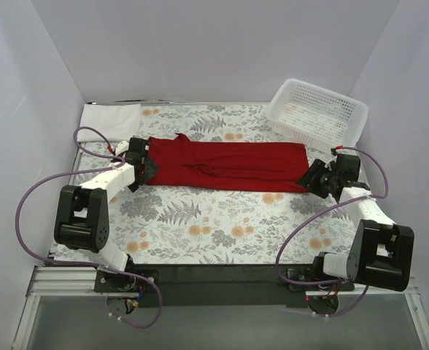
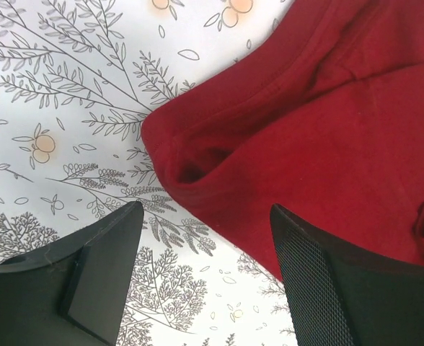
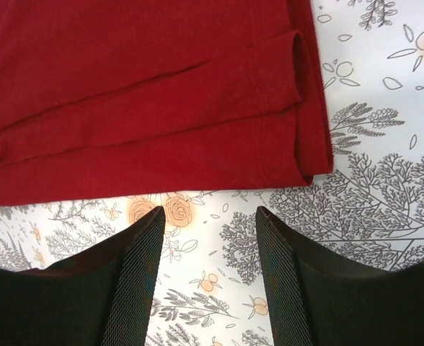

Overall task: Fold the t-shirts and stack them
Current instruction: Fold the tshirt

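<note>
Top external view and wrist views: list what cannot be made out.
- Red t-shirt: top view, end corners covered by the left gripper and right gripper; wrist views crop it.
- White folded cloth: top view only, too small to count layers.
- Basket: top view, contents unclear through the mesh.

Nothing legible, whether lettering, label, brand, number or sign, shows on the red t-shirt (image 1: 229,166), floral desk (image 1: 222,219), or the basket (image 1: 309,131) at 1 o'clock.

Two t-shirts: one red shirt (image 1: 229,164), one white shirt (image 1: 111,115). One basket (image 1: 317,109). Two grippers: left gripper (image 1: 146,168), right gripper (image 1: 311,177).
</note>
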`<move>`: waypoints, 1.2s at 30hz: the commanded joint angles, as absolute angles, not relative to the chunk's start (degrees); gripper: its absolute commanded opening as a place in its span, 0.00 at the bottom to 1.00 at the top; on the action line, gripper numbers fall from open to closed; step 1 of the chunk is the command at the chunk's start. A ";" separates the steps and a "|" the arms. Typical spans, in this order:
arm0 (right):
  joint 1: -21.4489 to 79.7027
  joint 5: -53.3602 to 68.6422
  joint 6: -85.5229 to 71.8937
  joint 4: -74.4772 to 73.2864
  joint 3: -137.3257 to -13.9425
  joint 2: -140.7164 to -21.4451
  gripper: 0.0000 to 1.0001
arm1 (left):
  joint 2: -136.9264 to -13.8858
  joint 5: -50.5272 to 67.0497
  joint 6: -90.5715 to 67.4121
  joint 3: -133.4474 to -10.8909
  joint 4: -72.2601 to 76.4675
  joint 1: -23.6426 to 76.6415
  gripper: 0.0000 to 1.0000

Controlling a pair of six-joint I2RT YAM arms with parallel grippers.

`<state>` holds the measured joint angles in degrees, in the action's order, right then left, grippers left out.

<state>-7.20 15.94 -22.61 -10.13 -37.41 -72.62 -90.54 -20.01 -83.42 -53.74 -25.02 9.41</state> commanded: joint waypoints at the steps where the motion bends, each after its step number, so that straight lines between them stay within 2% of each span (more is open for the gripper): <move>1: -9.66 20.12 -23.90 -4.14 -36.48 -73.30 0.59 | -91.31 -18.28 -85.52 -55.11 -23.55 8.53 0.70; 7: -13.36 26.45 -25.31 -0.71 -34.98 -76.55 0.57 | -92.72 -18.63 -86.92 -55.81 -22.85 7.65 0.65; 13: -15.64 28.47 -27.33 4.04 -33.22 -78.31 0.57 | -92.64 -19.34 -86.93 -54.23 -21.01 6.51 0.53; 21: -16.17 31.72 -29.62 8.61 -32.70 -80.15 0.53 | -93.96 -17.93 -85.52 -53.52 -19.43 6.24 0.46; 27: -16.26 31.38 -30.06 11.25 -32.08 -83.49 0.49 | -94.57 -17.67 -85.43 -53.18 -19.34 5.63 0.29; 28: -16.35 30.77 -30.06 11.25 -32.08 -84.98 0.47 | -94.57 -18.19 -85.43 -52.91 -19.51 5.28 0.21; 32: -18.18 28.74 -30.41 10.99 -30.16 -88.15 0.44 | -94.13 -18.89 -86.57 -51.25 -22.75 4.22 0.06; 36: -21.44 30.22 -31.11 10.03 -26.56 -88.34 0.40 | -91.94 -18.28 -91.04 -48.44 -28.64 3.26 0.01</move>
<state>-18.90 31.81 -31.38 11.77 -30.37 -87.72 -94.65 -17.23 -87.74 -51.70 -21.78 4.49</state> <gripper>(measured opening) 0.408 0.056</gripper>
